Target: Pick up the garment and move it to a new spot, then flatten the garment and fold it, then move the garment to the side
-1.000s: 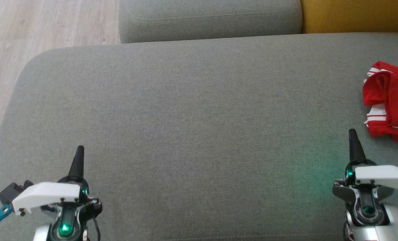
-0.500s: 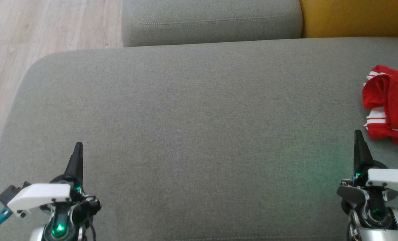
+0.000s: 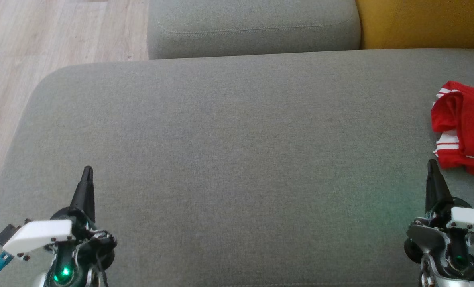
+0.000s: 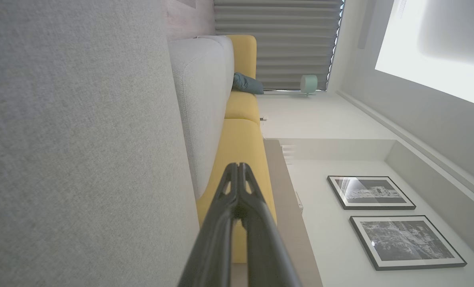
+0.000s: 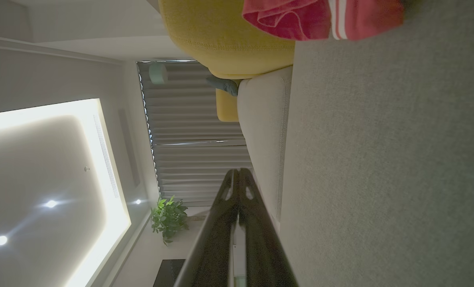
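- The garment is lying in a folded bundle on the large grey seat cushion, at about 3 o'clock in the head view, and the frame edge is cutting off its far side.
- It is showing bright red cloth folded over itself in soft rolls. Two white bands crossed by thin red stripes are peeking out, one at the bundle's 11 o'clock and one at its 8 o'clock.
- In the right wrist view the same red folds and a white striped band are sitting at 12 o'clock, blurred, against the yellow cushion.
- The right gripper is hovering at about 5 o'clock in the head view, its two dark fingers pressed together into one point and gripping nothing. The garment is lying near its tip, at about 1 o'clock from it, and the two are not touching.
- The left gripper is sitting at about 7 o'clock, well apart from the garment. Its fingers are likewise meeting at the tips and holding nothing.
- Both grippers are pointing toward 12 o'clock over bare grey fabric.
- A second grey cushion is lying at 12 o'clock beyond the seat, and pale wooden floor is showing at 10 to 11 o'clock.
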